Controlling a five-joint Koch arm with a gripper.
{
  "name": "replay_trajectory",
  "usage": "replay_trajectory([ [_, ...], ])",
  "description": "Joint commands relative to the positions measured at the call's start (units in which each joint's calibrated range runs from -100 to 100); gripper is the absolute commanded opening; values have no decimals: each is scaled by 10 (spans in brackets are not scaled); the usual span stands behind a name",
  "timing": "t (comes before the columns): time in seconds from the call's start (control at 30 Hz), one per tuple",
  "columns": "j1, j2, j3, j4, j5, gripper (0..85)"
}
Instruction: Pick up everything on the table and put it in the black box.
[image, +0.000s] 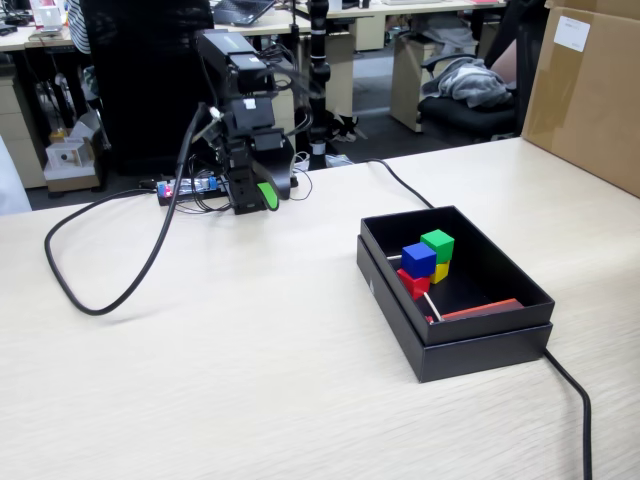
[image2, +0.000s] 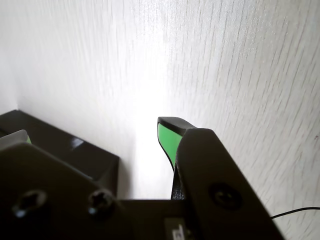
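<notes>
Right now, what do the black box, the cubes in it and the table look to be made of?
Black box: matte black card by the look, thin flat walls with no shine. Cubes, e.g. the blue cube: plain solid colour, sharp edges; painted wood or plastic, cannot tell which. Table: pale beige wood-grain laminate, smooth, printed grain lines.

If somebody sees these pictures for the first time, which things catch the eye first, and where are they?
The four bright cubes, green, blue, yellow and red, sit clustered inside the black box on the right of the fixed view. At the table's far edge, the folded black arm points its gripper down, with nothing between the jaws.
</notes>
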Motion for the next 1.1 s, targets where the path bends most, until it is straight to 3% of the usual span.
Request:
replay_trajectory([
  [0.0, -14, -25, -33, 83, -4, 519],
  [0.57, -22, -25, -406, 438, -42, 508],
  [0.77, -21, -25, -423, 443, -50, 459],
  [1.07, -23, -25, -421, 443, -55, 495],
])
